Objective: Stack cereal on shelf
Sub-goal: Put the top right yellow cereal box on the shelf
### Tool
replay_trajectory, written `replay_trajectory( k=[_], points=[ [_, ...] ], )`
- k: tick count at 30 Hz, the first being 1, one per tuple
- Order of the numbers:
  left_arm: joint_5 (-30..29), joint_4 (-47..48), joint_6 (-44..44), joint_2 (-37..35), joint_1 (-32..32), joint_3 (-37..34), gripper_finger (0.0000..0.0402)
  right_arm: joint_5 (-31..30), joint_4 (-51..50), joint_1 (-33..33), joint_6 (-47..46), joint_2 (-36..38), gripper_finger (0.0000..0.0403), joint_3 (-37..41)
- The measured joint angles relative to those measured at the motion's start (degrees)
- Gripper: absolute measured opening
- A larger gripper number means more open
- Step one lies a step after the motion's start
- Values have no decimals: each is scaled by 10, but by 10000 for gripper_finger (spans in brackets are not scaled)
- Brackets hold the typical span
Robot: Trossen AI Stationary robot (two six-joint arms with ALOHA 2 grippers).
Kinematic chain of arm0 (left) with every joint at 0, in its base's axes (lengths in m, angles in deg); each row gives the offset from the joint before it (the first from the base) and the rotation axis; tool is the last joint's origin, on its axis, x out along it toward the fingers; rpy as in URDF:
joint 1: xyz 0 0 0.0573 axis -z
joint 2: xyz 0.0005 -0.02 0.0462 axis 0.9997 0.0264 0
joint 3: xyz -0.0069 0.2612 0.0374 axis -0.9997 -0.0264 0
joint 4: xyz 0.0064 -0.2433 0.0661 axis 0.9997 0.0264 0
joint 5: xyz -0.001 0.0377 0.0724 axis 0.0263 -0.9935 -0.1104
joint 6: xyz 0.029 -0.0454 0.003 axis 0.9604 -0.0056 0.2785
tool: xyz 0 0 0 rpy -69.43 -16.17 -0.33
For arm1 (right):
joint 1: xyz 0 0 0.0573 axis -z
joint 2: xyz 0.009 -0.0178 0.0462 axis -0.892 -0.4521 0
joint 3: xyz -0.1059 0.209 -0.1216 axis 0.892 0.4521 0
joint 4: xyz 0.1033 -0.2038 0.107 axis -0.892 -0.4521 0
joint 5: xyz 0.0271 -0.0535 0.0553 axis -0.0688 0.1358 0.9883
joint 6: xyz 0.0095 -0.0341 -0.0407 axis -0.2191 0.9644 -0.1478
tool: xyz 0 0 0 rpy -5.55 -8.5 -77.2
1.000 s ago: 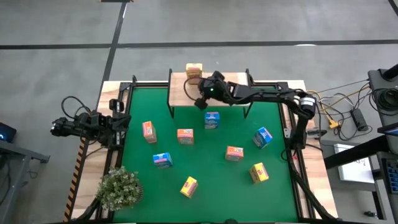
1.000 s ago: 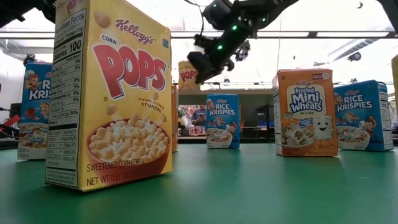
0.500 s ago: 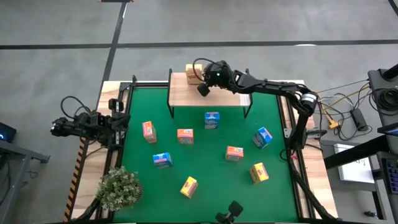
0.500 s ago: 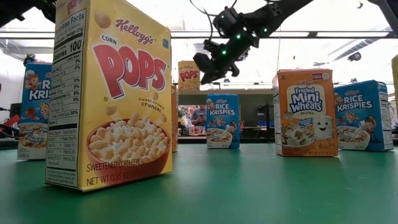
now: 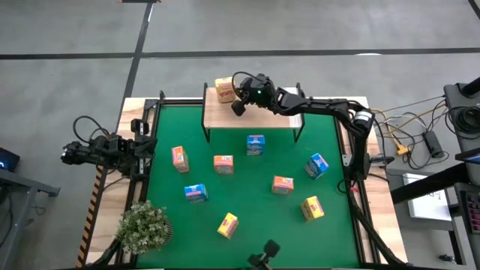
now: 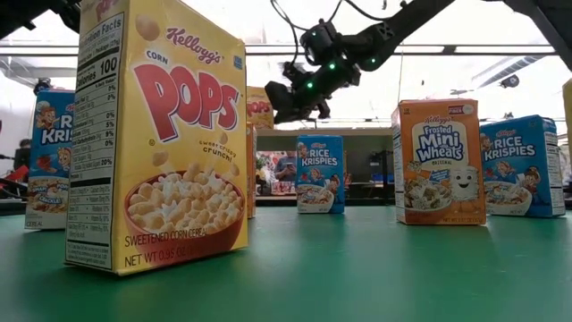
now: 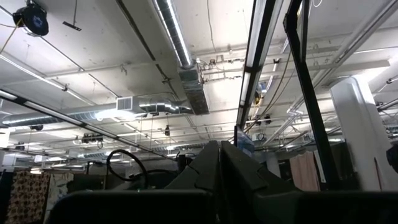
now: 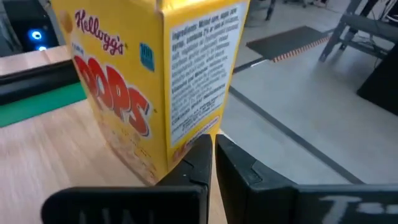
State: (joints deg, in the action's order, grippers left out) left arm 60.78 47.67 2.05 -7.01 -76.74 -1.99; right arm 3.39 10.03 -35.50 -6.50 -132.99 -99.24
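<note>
left gripper point(image 7: 219, 163): clenched, parked off the mat's left edge.
mat boxes: three orange-pink, three blue, two yellow cardboard cereal boxes point(image 5: 223, 163) counted overhead.
light-wood shelf point(image 5: 262, 114): wrist view shows the yellow corn pops box point(image 8: 155, 81) standing at its corner.
right gripper point(image 8: 211, 163): clenched empty, against that box.

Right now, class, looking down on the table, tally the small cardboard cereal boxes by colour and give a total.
Yellow cardboard cereal boxes: 3
Orange-pink cardboard cereal boxes: 3
Blue cardboard cereal boxes: 3
Total: 9
</note>
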Motion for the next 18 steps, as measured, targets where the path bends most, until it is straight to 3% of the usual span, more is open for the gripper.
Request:
replay_trajectory(
  k=[11, 18],
  points=[
    [0, 0, 0, 0, 0, 0, 0, 5, -23, -20, -11, 1, 12, 0],
    [0, 1, 0, 0, 0, 0, 0, -1, -115, -33, -12, 23, 12, -14]
  ],
)
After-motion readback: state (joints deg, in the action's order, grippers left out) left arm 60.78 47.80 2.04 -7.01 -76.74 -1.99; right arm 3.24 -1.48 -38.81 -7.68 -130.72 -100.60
